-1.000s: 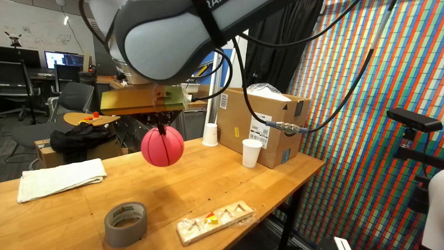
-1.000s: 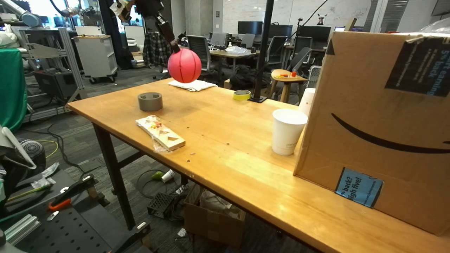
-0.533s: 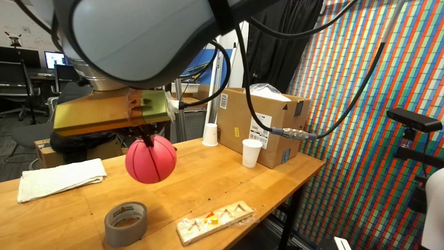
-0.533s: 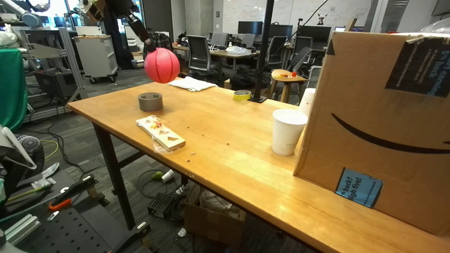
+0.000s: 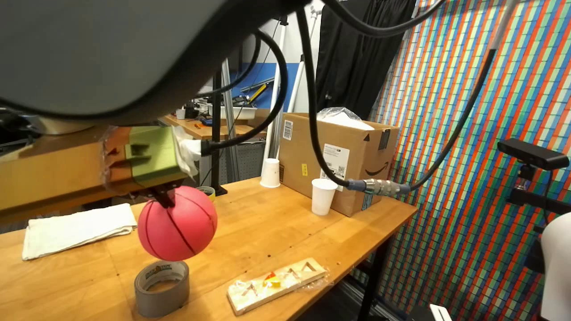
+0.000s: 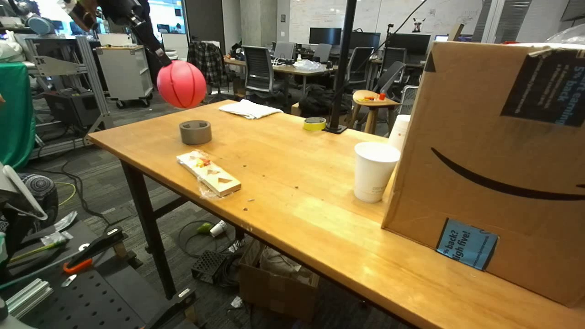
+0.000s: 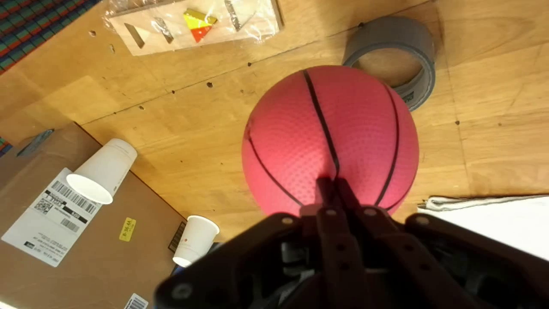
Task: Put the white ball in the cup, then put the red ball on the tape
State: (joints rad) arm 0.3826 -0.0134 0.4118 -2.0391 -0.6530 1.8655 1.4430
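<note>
Under my remote control, the red ball (image 5: 178,225) hangs in the air above the table (image 5: 250,232), held in the gripper (image 7: 334,188), which is clenched on it with its fingertips (image 7: 324,189) almost together against the pink surface. In both exterior views they meet the ball at eleven o'clock.

The grey tape (image 6: 195,135) lies flat on the tabletop; in an exterior view I see a gap between it and the ball, with the tape near five o'clock. In my wrist view it sits at one o'clock from the ball, which hides part of its ring.

In both exterior views the white cup (image 6: 373,178) stands upright, mouth up, just beside a cardboard box (image 6: 484,146); whether the two touch, I cannot tell. My wrist view puts that cup at nine o'clock from the ball and a second white cup (image 7: 199,234), upside down, at eight.

At ten o'clock there, I see a wooden strip (image 7: 180,34) in clear wrap, bearing red and yellow pieces (image 7: 199,19); at four o'clock, a folded white cloth (image 7: 493,227) runs partly behind the gripper. In an exterior view, a yellow tape roll (image 6: 314,126) rests between three and four o'clock from the ball, near the foot of a black post (image 6: 343,68).
</note>
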